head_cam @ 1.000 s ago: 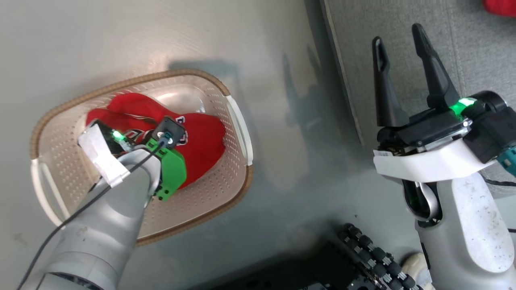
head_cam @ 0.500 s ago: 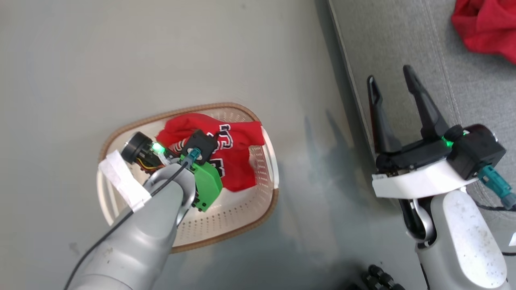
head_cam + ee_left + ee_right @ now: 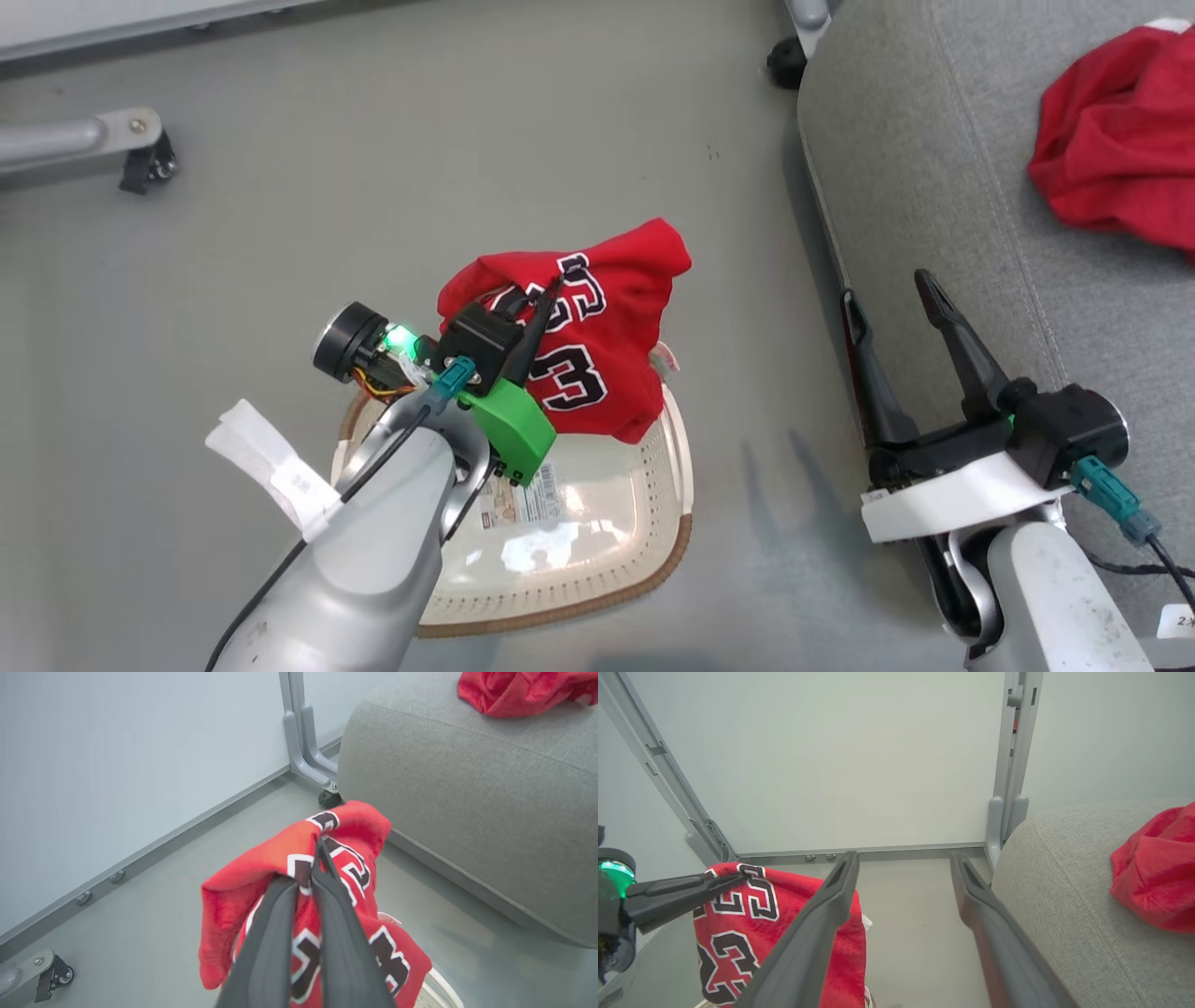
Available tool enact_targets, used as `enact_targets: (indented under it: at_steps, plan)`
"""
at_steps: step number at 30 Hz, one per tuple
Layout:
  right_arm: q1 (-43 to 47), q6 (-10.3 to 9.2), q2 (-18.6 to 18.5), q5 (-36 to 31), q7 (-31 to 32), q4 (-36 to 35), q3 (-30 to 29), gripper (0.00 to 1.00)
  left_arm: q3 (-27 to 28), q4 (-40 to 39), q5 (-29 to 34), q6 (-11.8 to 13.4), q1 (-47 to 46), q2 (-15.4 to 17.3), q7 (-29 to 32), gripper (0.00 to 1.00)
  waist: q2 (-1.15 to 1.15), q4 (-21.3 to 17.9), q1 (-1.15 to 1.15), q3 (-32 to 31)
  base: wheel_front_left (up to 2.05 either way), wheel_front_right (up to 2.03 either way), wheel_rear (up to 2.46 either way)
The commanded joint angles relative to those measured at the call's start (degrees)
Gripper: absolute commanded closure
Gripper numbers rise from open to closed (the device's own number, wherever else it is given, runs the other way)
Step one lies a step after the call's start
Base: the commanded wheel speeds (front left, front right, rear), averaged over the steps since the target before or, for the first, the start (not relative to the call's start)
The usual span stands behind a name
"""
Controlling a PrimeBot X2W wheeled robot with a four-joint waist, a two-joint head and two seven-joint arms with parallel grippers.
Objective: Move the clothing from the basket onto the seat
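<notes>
My left gripper point(image 3: 556, 282) is shut on the red jersey point(image 3: 607, 373), pinching a fold near its black "23" lettering. The jersey hangs lifted above the white basket point(image 3: 653, 504), whose floor shows bare with a label. In the left wrist view the closed left gripper point(image 3: 318, 849) bites the jersey point(image 3: 359, 816). A second red garment point(image 3: 1111, 159) lies crumpled on the grey seat point(image 3: 934, 187) to the right. My right gripper point(image 3: 887, 287) stands open beside the seat's edge, holding nothing. In its own view the right gripper point(image 3: 905, 858) sits between jersey point(image 3: 738, 933) and seat point(image 3: 1064, 882).
A grey frame leg with a caster point(image 3: 140, 159) lies at the far left, and another caster point(image 3: 789, 61) stands by the seat's far corner. Upright frame posts point(image 3: 1013, 765) and a pale wall panel point(image 3: 140, 742) stand behind. Grey floor separates basket and seat.
The head camera has shifted. My left gripper has raised the jersey out of the basket, leaving its floor bare. The right gripper has stayed open.
</notes>
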Motion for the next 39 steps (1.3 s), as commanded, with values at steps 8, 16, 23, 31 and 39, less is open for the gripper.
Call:
enact_targets:
  at_steps: [8, 16, 23, 31, 39]
  plan:
    - [3.6, -0.06, -0.2, 0.8, -0.1, 1.1, 0.9, 0.00, 2.0, -11.2, -0.9, -0.1, 1.8, 0.3, -0.2, 1.00, 0.56, 1.7, 0.00, -9.9, 0.00, 0.00, 0.00]
    - [5.4, -0.06, -0.2, 1.3, -0.1, 1.2, 1.4, 0.00, 0.7, -18.9, -1.1, -0.4, 2.3, 0.0, -0.2, 1.00, 0.56, 1.4, 0.00, -12.6, 0.00, 0.00, 0.00]
    - [6.4, -0.06, -0.2, 1.6, -0.1, 0.3, 1.8, 0.00, -0.4, -21.3, -1.3, -0.4, 2.4, -0.1, -0.2, 1.00, 0.56, 1.4, 0.00, -13.5, 0.00, 0.00, 0.00]
    - [3.8, -0.06, -0.2, 0.7, -0.1, -2.3, 6.7, 0.00, -1.0, -21.1, -1.6, -0.5, 2.6, -0.1, -0.2, 1.00, 0.56, 1.6, 0.00, -13.4, 0.00, 0.00, 0.00]
    - [-2.1, -0.06, -0.3, -0.9, -0.1, -0.1, 12.5, 0.00, -1.6, -21.0, -1.8, -0.5, 1.2, -0.3, -0.2, 1.00, 0.56, 2.0, 0.00, -12.8, 0.00, 0.00, 0.00]
